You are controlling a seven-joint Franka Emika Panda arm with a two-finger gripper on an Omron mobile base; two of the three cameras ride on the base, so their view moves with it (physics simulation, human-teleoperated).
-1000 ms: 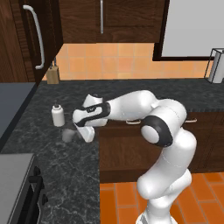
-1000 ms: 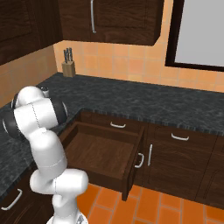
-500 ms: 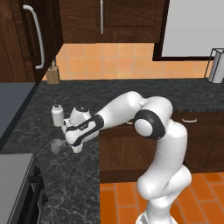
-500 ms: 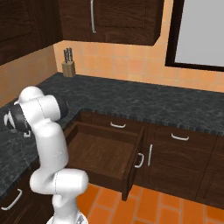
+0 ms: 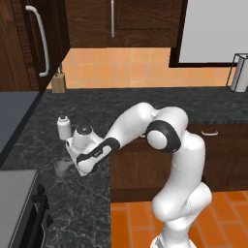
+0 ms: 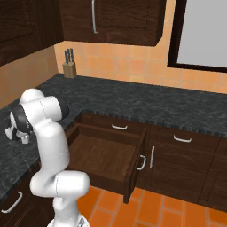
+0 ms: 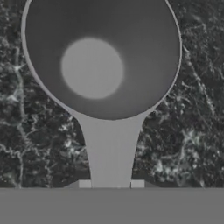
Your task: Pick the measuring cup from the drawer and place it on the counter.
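Hand view looks down on the gripper (image 7: 111,184), its tips on both sides of the flat grey handle; whether they squeeze it I cannot tell. The measuring cup (image 7: 101,57), round, smooth, shiny metal, sits on the flat black speckled counter (image 7: 192,131). Right of the arm, the brown wooden drawer (image 6: 106,153) stands open.

Counter (image 5: 87,208), black speckled slab over dark wood cabinets: measuring cup (image 5: 62,168) resting upright (handle toward the arm), white bottle (image 5: 63,127) near at its 12 o'clock, knife block (image 5: 58,82) far back by the wall.
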